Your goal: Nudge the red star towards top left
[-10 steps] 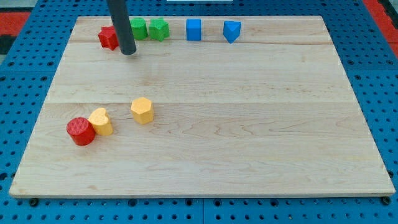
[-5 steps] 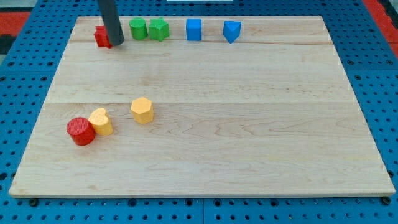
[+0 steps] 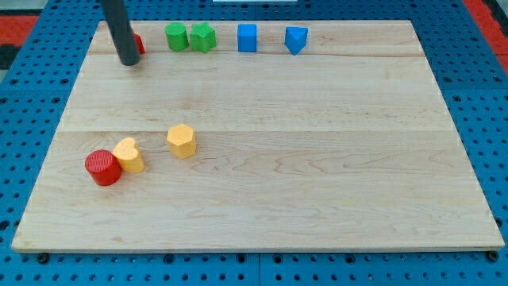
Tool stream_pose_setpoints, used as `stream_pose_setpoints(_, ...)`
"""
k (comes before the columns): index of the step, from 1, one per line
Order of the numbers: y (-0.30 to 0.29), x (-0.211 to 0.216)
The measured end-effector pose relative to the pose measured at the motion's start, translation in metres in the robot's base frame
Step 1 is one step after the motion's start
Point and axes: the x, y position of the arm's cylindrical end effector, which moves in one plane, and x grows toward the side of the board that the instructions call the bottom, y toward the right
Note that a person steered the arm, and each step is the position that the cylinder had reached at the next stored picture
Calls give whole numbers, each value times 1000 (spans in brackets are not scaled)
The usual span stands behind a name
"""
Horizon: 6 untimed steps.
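Observation:
The red star lies near the board's top left corner. The dark rod hides most of it, so only its right edge shows. My tip rests on the board just below and left of that visible sliver, with the rod rising up across the star. A green block and a green star sit to the star's right along the top edge.
A blue cube and a blue angular block sit further right along the top edge. At lower left are a red cylinder, a yellow block touching it, and a yellow hexagonal block. The wooden board lies on a blue pegboard.
My tip has moved left along the top of the board, from the star's right side to just below it. The red star has shifted slightly left and up and is now mostly hidden behind the rod.

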Motion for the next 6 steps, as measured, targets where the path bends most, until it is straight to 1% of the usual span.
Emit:
stream_pose_setpoints(1, -5, -1)
stream_pose_setpoints(3, -5, -19)
stream_pose_setpoints(4, -12, -19)
stream_pose_setpoints(6, -13, -35)
